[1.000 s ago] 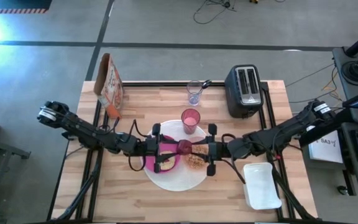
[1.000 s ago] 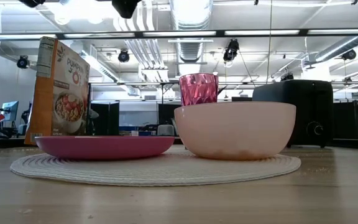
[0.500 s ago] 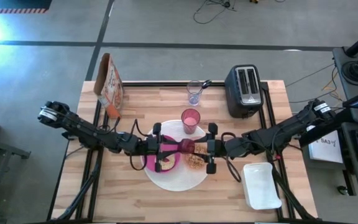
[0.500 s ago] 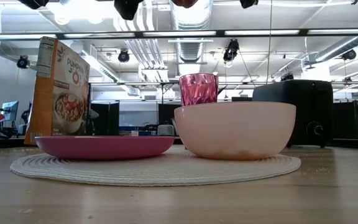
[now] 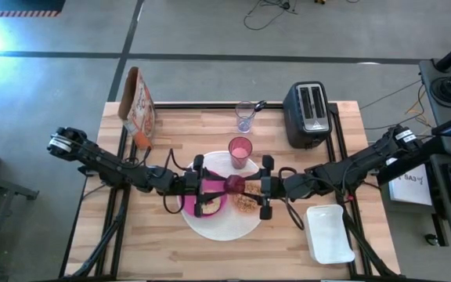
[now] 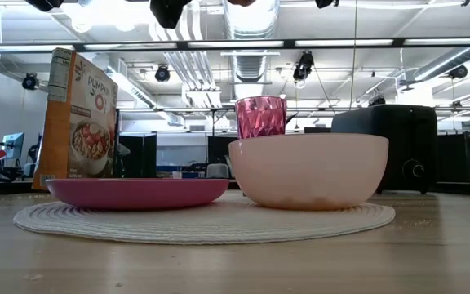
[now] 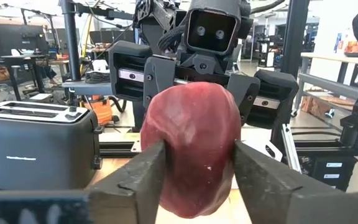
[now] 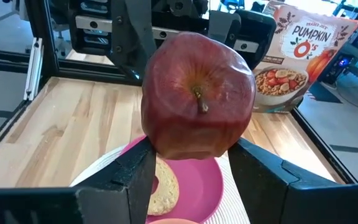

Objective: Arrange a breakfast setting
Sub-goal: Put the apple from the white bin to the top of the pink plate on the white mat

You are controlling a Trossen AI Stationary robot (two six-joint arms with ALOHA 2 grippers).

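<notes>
Our left tool (image 5: pixel 219 186) and right tool (image 5: pixel 245 186) meet over the white placemat (image 5: pixel 224 222) at the middle of the worktop (image 5: pixel 171 243). Both sets of fingers flank the apple (image 5: pixel 232 185), held in the air between them; which one bears it, we cannot tell. We judge this a handover: one tool should clench firmly before the other releases, then lower the fruit gently.

The orange-and-white cardboard cereal box (image 8: pixel 304 50), standing at 10 o'clock on the counter, reads "TRADER JOE'S" and "PUMPKIN O's"; the low view shows "PUMPKIN" on its front and a nutrition panel too small to read.
</notes>
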